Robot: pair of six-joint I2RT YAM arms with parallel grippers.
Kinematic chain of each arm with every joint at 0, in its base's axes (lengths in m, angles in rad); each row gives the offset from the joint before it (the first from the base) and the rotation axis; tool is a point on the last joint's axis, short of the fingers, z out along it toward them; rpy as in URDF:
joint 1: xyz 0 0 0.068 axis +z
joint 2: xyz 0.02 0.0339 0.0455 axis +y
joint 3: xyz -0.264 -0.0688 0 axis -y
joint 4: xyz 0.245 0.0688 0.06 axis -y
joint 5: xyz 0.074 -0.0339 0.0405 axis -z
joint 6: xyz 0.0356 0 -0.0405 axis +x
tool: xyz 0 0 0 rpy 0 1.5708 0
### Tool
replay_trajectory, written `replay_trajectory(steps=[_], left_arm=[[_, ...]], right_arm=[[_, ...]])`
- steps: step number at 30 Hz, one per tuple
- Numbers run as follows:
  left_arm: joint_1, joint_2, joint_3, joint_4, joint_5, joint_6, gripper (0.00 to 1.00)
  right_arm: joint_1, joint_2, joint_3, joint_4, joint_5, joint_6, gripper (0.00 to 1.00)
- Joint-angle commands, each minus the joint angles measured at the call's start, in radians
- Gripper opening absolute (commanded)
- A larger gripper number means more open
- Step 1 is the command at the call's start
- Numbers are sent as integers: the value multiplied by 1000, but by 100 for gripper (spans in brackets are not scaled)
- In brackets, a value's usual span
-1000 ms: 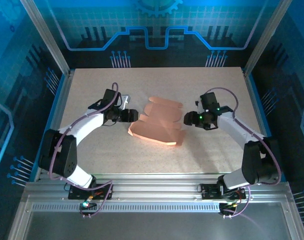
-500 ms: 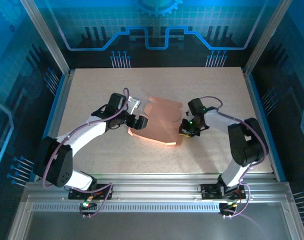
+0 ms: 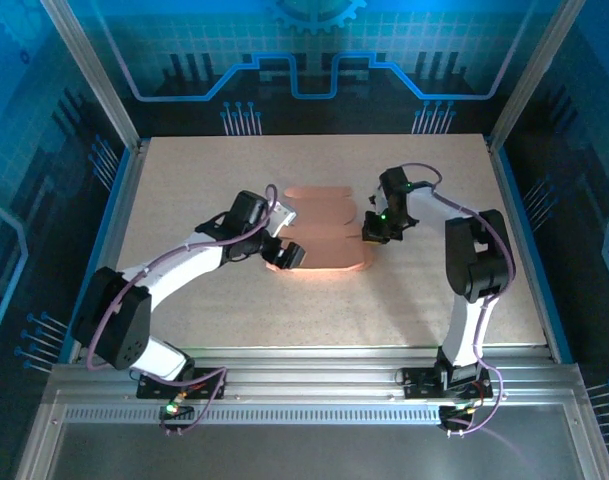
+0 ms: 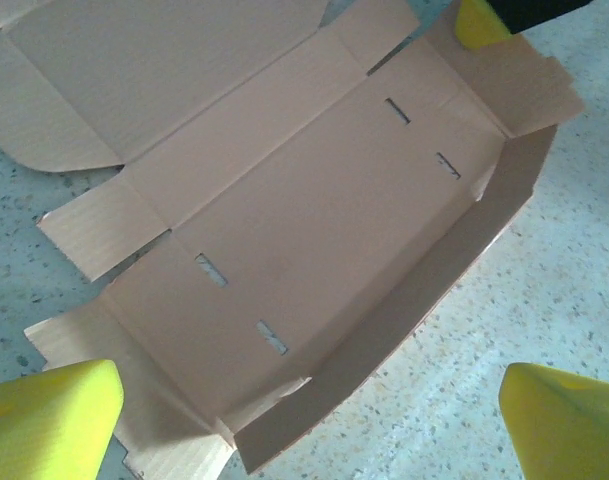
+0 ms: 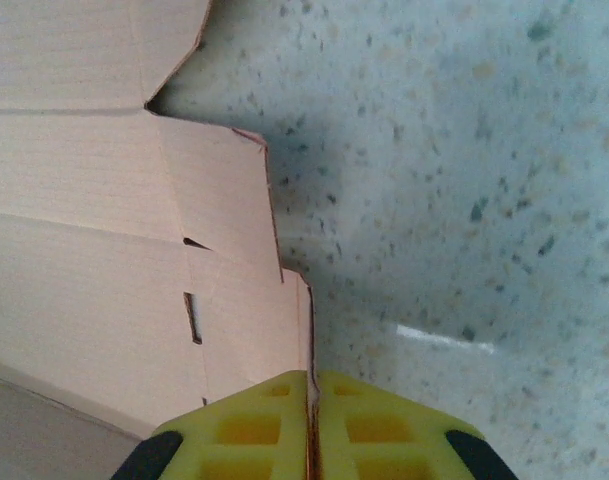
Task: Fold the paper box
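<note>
The paper box (image 3: 322, 235) lies mid-table as salmon-pink creased cardboard, opened out with its near wall standing up. My left gripper (image 3: 284, 252) hovers at the box's left near corner, open wide. In the left wrist view its yellow fingertips (image 4: 46, 420) straddle that corner of the box (image 4: 314, 200) without gripping it. My right gripper (image 3: 372, 232) is at the box's right end. In the right wrist view it (image 5: 312, 380) is shut on the thin edge of an upright side flap of the box (image 5: 104, 250).
The speckled table (image 3: 204, 170) stretches bare on all sides of the box. Metal frame posts and blue walls border it, and a rail (image 3: 304, 385) with the arm bases runs along the near edge.
My left gripper moved right to the box's left corner and opened wide. My right gripper swung in to the box's right end and shut on its flap. The box now lies flatter and squarer.
</note>
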Motion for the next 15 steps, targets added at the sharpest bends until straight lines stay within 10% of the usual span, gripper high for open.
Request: replay_trajectory(steps=[1, 8, 15], left_arm=[[71, 60, 66, -19, 15, -126, 98], [241, 221, 151, 30, 187, -367, 84], [273, 411, 282, -8, 334, -301, 57]], right_arm=[[-6, 36, 41, -69, -11, -96, 10], [-10, 35, 46, -48, -5, -171, 12], [-17, 58, 75, -41, -47, -175, 13]])
